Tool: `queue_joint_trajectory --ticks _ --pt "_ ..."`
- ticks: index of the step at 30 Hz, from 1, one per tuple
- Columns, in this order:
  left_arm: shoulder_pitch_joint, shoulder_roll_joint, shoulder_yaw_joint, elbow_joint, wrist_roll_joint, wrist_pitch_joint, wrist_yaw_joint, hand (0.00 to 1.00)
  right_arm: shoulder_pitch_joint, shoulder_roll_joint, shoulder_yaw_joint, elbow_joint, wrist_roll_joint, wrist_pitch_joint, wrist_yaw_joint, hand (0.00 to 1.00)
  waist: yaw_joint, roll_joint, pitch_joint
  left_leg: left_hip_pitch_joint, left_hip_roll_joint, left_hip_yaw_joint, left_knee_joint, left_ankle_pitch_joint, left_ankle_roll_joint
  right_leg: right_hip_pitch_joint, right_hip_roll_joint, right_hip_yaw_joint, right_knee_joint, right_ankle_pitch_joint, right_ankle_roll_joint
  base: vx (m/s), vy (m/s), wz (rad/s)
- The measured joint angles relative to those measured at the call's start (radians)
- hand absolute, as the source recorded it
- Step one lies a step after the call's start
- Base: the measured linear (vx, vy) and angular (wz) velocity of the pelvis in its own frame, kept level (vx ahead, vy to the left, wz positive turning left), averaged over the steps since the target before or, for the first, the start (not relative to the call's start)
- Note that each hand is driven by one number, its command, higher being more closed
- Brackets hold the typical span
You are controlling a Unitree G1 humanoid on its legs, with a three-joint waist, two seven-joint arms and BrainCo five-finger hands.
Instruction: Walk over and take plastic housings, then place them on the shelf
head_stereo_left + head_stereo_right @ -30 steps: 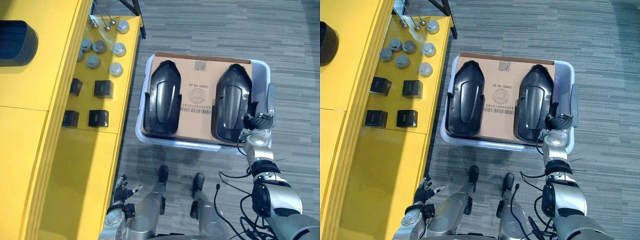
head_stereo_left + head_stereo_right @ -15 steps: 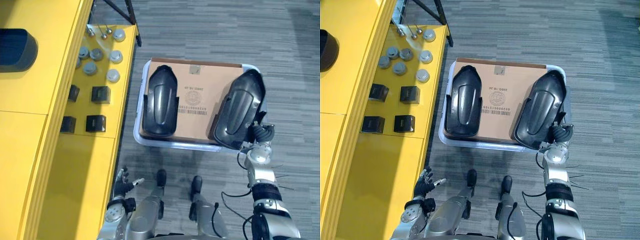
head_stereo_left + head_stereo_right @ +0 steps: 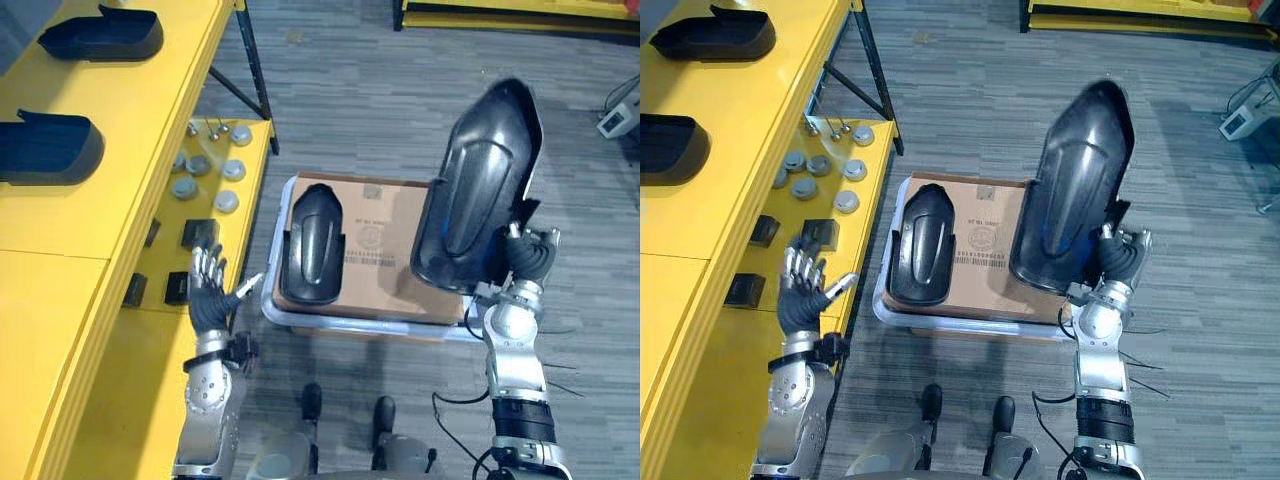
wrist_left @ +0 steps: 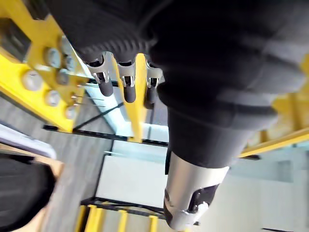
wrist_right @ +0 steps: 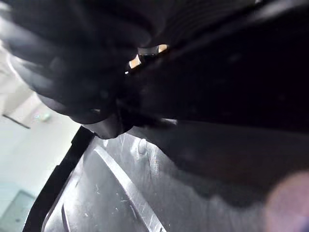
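Right hand (image 3: pixel 525 255) has one plastic housing (image 3: pixel 478 190) up in the air, holding it by the edge only

It stands tall over the bin (image 3: pixel 350 321), with the fingers curled round its lower rim. It looks like a light, stiff, glossy shell, so I'd guess it wants to swing or slip from that corner grip. Taking it nearer mid-rim seems safer. The left hand (image 3: pixel 208 295) hangs open, fingers spread, by the yellow shelf (image 3: pixel 60 260). A second housing (image 3: pixel 313 243) lies on the cardboard (image 3: pixel 385 215) in the bin.

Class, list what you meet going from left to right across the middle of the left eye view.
In order: shelf housing on the yellow shelf → left hand, open → flat housing in the bin → raised housing, gripped by the right hand.
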Motion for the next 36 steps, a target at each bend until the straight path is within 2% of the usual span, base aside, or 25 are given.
queue_joint_trajectory --ticks 8,16,19,24,28,36 --pt "-0.072 0.008 -0.124 0.002 0.056 0.0 0.04 0.0 -0.003 0.048 0.164 -0.113 0.004 -0.044 0.025 1.0 -0.001 -0.017 -0.062 0.013 0.002 0.016 -0.001 0.0 0.0 0.004 0.0 0.02 0.003 0.001 -0.001 -0.03 -0.012 -0.06" --pt "-0.129 0.014 -0.174 0.065 0.04 0.045 0.045 0.0 -0.024 0.069 0.283 -0.139 0.061 -0.07 0.063 1.0 -0.002 -0.028 -0.088 0.032 0.001 0.028 -0.003 0.0 0.0 0.018 0.002 0.025 0.003 0.003 -0.001 0.0 -0.003 -0.02" --pt "-0.141 0.042 -0.198 0.078 0.032 0.062 0.044 0.0 -0.026 0.064 0.321 -0.139 0.082 -0.075 0.074 1.0 -0.002 -0.029 -0.105 0.031 0.001 0.028 -0.003 0.0 0.0 0.017 0.003 0.026 0.002 0.003 -0.001 0.0 0.0 0.0" --pt "-0.171 0.051 -0.27 0.137 0.032 0.09 0.039 0.0 -0.034 0.071 0.449 -0.144 0.094 -0.099 0.115 1.0 -0.003 -0.034 -0.133 0.031 0.001 0.028 -0.003 0.0 0.0 0.017 0.003 0.027 0.002 0.003 -0.001 0.0 0.0 0.0" --pt "-0.171 0.052 -0.286 0.14 0.033 0.106 0.039 0.0 -0.034 0.07 0.486 -0.143 0.098 -0.104 0.13 1.0 -0.004 -0.038 -0.147 0.031 0.0 0.028 -0.003 0.0 0.0 0.017 0.003 0.027 0.003 0.003 -0.001 0.0 0.0 0.0" --pt "-0.171 0.07 -0.291 0.171 0.033 0.111 0.038 0.0 -0.034 0.052 0.48 -0.098 0.096 -0.105 0.129 1.0 -0.003 -0.043 -0.152 0.033 0.0 0.031 -0.008 0.001 0.0 0.018 0.003 0.027 0.004 0.004 -0.003 0.0 0.0 0.0"
